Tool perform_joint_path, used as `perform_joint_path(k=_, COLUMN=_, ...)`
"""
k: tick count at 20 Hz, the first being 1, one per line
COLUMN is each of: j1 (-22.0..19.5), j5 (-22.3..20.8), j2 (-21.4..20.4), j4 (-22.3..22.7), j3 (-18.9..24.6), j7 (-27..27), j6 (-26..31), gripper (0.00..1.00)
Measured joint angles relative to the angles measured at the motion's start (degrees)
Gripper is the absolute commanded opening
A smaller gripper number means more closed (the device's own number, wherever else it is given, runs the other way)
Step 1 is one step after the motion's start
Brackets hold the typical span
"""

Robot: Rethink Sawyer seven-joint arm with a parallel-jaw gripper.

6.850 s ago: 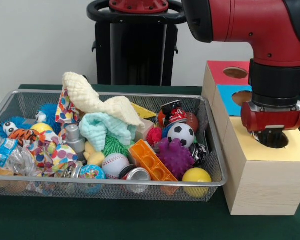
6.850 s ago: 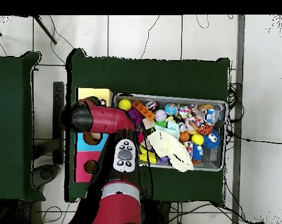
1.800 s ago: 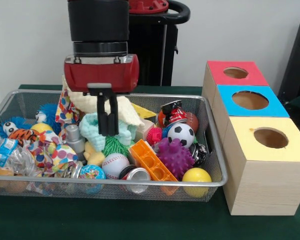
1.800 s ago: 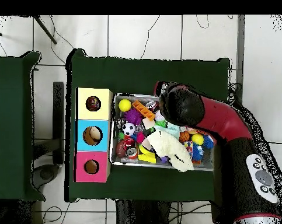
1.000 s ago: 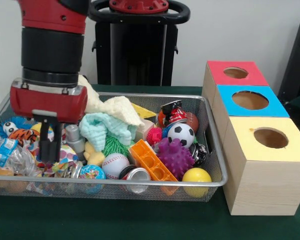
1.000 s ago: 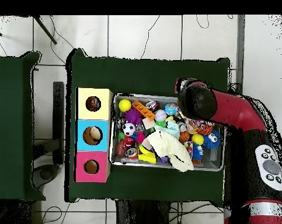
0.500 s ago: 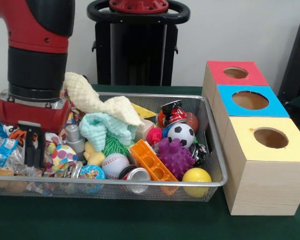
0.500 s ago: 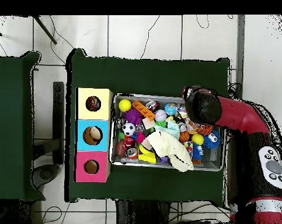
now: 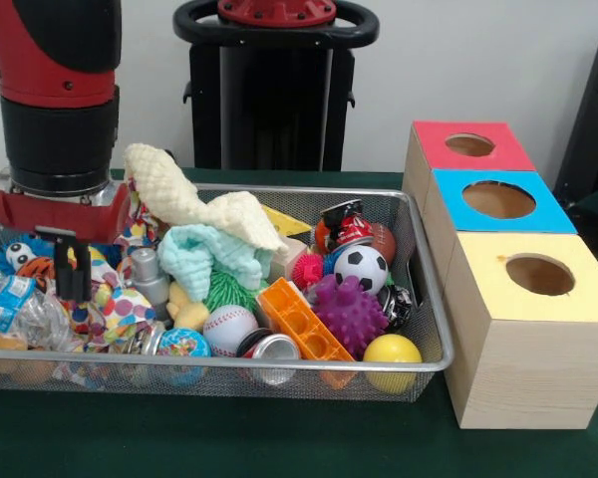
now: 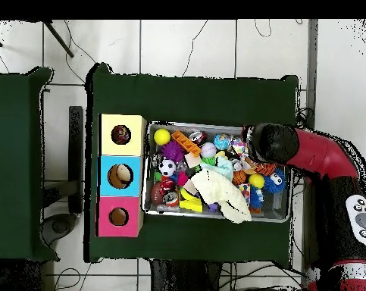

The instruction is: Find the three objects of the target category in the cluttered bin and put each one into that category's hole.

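Note:
A wire mesh bin [image 9: 219, 365] holds mixed toys, cloths and cans. My gripper [image 9: 73, 289] hangs at the bin's left end in the front view, just above a tiger-striped toy [image 9: 40, 267] and a polka-dot cloth [image 9: 120, 307]. I cannot make out whether it holds anything. In the overhead view the arm's head [image 10: 266, 142] covers the gripper over the bin's right end [image 10: 289, 174]. A soccer ball [image 9: 361, 267], a baseball [image 9: 227, 328], a yellow ball [image 9: 392, 351] and a purple spiky ball [image 9: 350, 312] lie toward the boxes.
Three boxes with round holes stand beside the bin: yellow [image 9: 584, 299], blue [image 9: 538, 215], red [image 9: 437, 140]. A cream cloth [image 9: 184, 199] and a mint cloth [image 9: 211, 254] are heaped mid-bin. An orange brick [image 9: 299, 319] and cans [image 9: 269, 349] lie at the front.
The arm came from the yellow box's hole to the bin, swept along it to the far end from the boxes, dipped low, and now stands slightly higher.

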Motion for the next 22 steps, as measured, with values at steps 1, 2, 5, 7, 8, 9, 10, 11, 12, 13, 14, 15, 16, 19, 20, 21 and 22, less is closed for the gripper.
perform_joint_path(k=1, j1=-0.1, j5=0.1, j2=-0.2, j4=0.0, j3=0.2, j7=0.0, j6=1.5, gripper=0.0)
perform_joint_path(k=2, j1=-0.2, j5=0.2, j2=-0.4, j4=0.0, j3=0.4, j7=0.0, j6=3.0, gripper=0.0)
perform_joint_path(k=5, j1=-0.2, j5=0.3, j2=-1.0, j4=0.0, j3=0.9, j7=0.0, j6=5.2, gripper=0.0)
perform_joint_path(k=7, j1=-0.2, j5=0.3, j2=-1.4, j4=0.0, j3=1.3, j7=0.0, j6=5.4, gripper=0.0)
perform_joint_path(k=8, j1=-0.2, j5=0.3, j2=-1.7, j4=0.0, j3=1.7, j7=0.0, j6=5.4, gripper=0.0)
perform_joint_path(k=9, j1=-0.2, j5=0.3, j2=-2.0, j4=0.1, j3=2.0, j7=0.0, j6=5.4, gripper=1.0)
perform_joint_path(k=10, j1=-0.3, j5=0.3, j2=-2.2, j4=0.1, j3=2.2, j7=0.0, j6=5.4, gripper=1.0)
perform_joint_path(k=11, j1=-0.3, j5=0.3, j2=-2.5, j4=0.1, j3=2.5, j7=0.0, j6=5.4, gripper=1.0)
perform_joint_path(k=12, j1=-0.3, j5=0.3, j2=-2.7, j4=0.2, j3=2.9, j7=0.0, j6=5.4, gripper=1.0)
perform_joint_path(k=13, j1=-0.4, j5=0.3, j2=-3.0, j4=0.2, j3=3.2, j7=0.0, j6=5.4, gripper=1.0)
perform_joint_path(k=14, j1=-0.4, j5=0.3, j2=-3.1, j4=0.3, j3=3.3, j7=0.0, j6=5.4, gripper=1.0)
perform_joint_path(k=15, j1=-0.5, j5=0.3, j2=-3.4, j4=0.3, j3=3.7, j7=0.0, j6=5.4, gripper=1.0)
perform_joint_path(k=16, j1=-0.5, j5=0.3, j2=-3.5, j4=0.4, j3=3.8, j7=0.0, j6=5.4, gripper=1.0)
perform_joint_path(k=19, j1=-0.6, j5=0.2, j2=-3.8, j4=0.7, j3=4.2, j7=0.0, j6=5.3, gripper=1.0)
perform_joint_path(k=20, j1=-0.7, j5=0.2, j2=-3.9, j4=0.8, j3=4.3, j7=0.0, j6=5.1, gripper=1.0)
perform_joint_path(k=21, j1=-0.8, j5=0.2, j2=-4.0, j4=1.1, j3=4.4, j7=0.0, j6=4.6, gripper=1.0)
perform_joint_path(k=22, j1=-0.8, j5=0.2, j2=-4.0, j4=1.2, j3=4.4, j7=0.0, j6=4.3, gripper=1.0)
